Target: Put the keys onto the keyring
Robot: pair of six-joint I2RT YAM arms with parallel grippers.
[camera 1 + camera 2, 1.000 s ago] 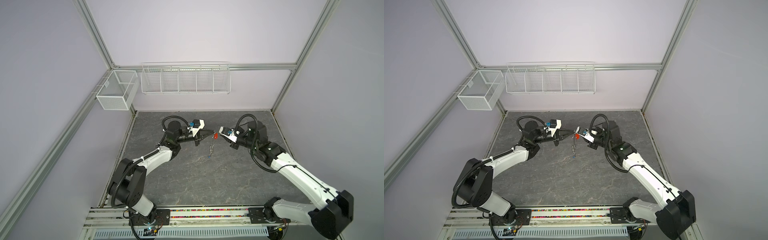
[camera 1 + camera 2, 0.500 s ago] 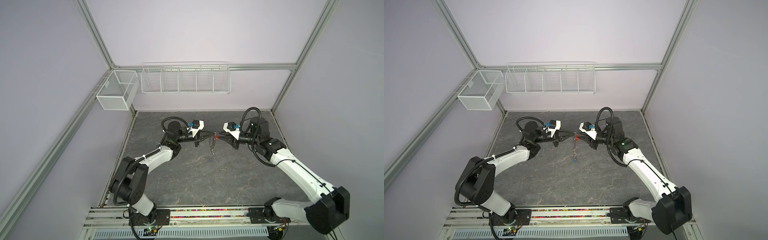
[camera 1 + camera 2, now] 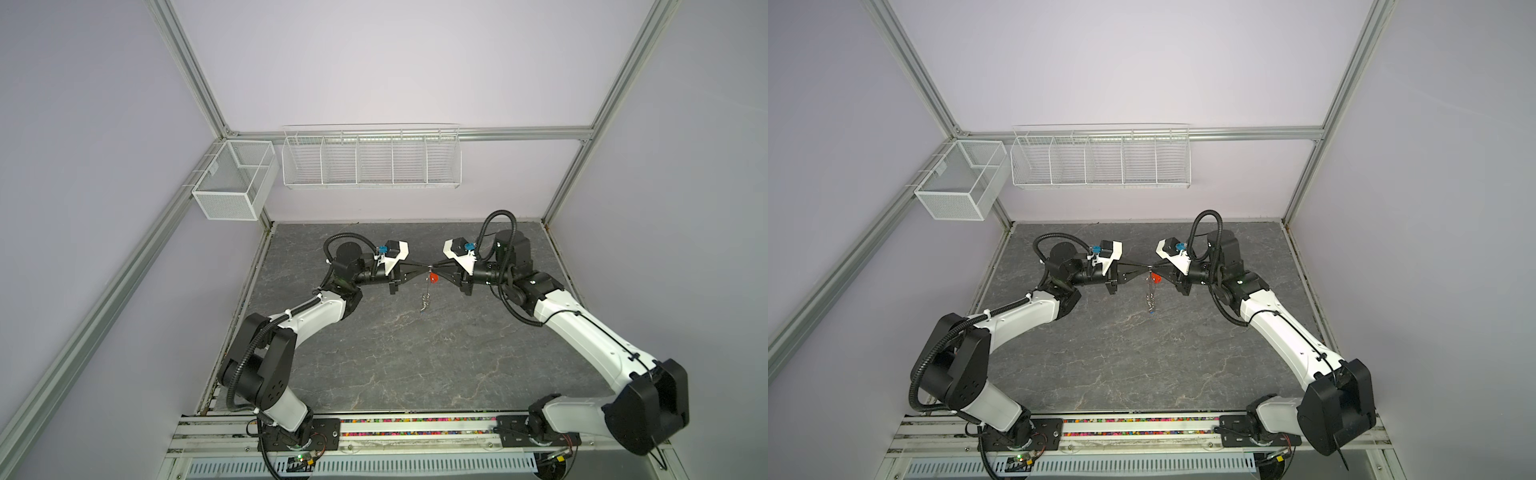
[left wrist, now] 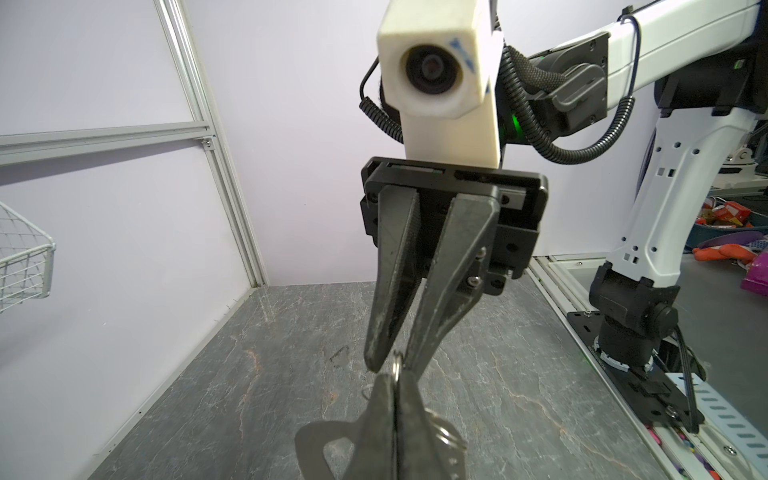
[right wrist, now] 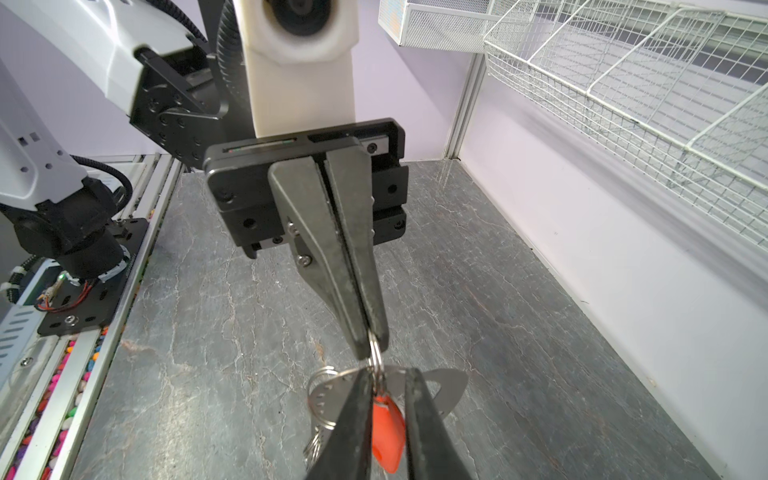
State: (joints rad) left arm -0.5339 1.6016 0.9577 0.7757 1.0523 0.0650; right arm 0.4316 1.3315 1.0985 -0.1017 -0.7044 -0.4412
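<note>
Now, keyring (image 5: 445, 387) (image 3: 424, 300) (image 3: 1150, 300): flat dark-grey elongated metal holder with an oval cut-out, hanging from the black-fingered left tool (image 5: 371, 345) above the dark grey marbled surface (image 3: 415, 361).
key (image 5: 388, 430): small silver key with an oblong orange-red plastic tag; the tag sits between the fingers of the black right tool (image 4: 394, 366), just beside the keyring.
left tool: fingers pressed together, clamped on one small silver ring (image 5: 375, 355) at the keyring's edge.
right tool: tip to tip with the left tool; fingers narrowly apart, straddling that ring and the tag; whether they pinch anything I cannot tell.
</note>
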